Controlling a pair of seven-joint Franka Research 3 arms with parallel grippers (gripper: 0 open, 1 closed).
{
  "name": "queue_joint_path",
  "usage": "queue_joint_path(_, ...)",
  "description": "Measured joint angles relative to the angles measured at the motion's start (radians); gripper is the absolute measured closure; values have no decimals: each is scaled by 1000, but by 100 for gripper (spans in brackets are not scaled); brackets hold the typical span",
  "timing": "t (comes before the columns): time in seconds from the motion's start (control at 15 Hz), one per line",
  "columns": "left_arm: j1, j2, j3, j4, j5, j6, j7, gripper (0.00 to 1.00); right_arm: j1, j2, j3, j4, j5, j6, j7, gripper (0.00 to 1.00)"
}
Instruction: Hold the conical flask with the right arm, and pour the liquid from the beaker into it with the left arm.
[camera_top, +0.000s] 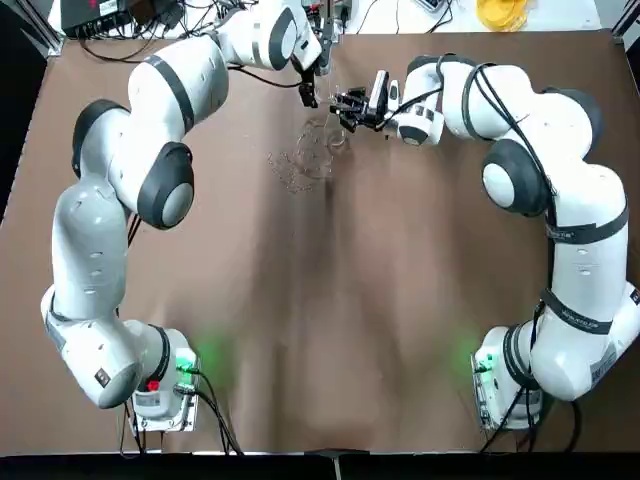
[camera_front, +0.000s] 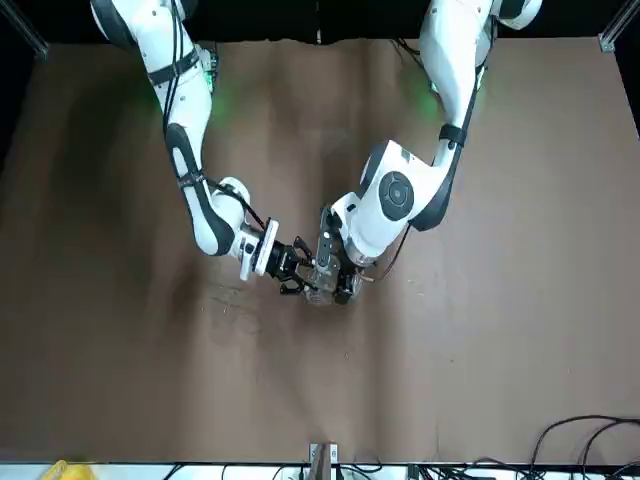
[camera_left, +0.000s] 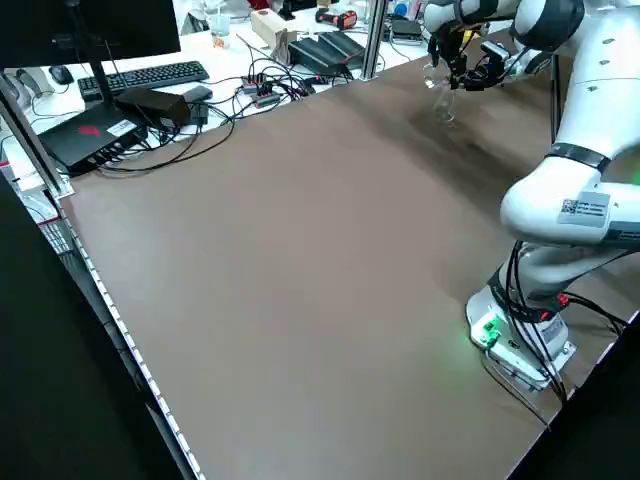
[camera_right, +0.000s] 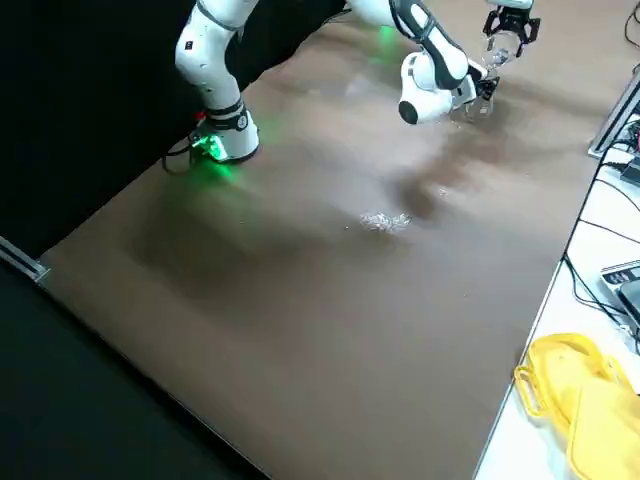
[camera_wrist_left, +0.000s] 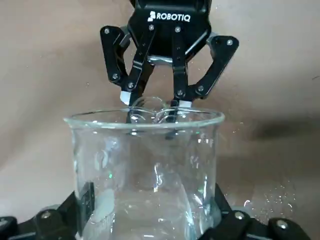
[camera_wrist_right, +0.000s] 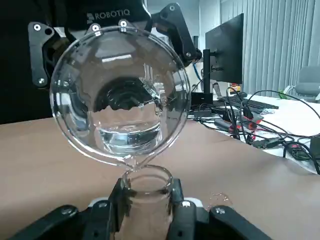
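White segments, black straps, dark looping cables

Clearance at the paired grippers

Beaker (camera_wrist_right: 120, 95) mouth hangs directly over the conical flask (camera_wrist_right: 150, 200) neck; left gripper (camera_wrist_left: 150, 215) and right gripper (camera_wrist_right: 150, 192) flank this spot, blocking passage between the arms. Bare table (camera_top: 300, 380) lies toward the bases, between both arms, leaving free room.
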Motion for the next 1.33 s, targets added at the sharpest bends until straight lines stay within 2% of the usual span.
queue_joint_path(0.2,-1,0,8,0,49,-7,-37,3,0,0,0,0,0,0,-1,61)
queue_joint_path(1.13,-11,-4,12,9,53,-14,-82,3,0,0,0,0,0,0,-3,61)
queue_joint_path(1.33,-24,-8,15,16,78,-14,-108,3,2,0,1,0,0,1,-3,61)
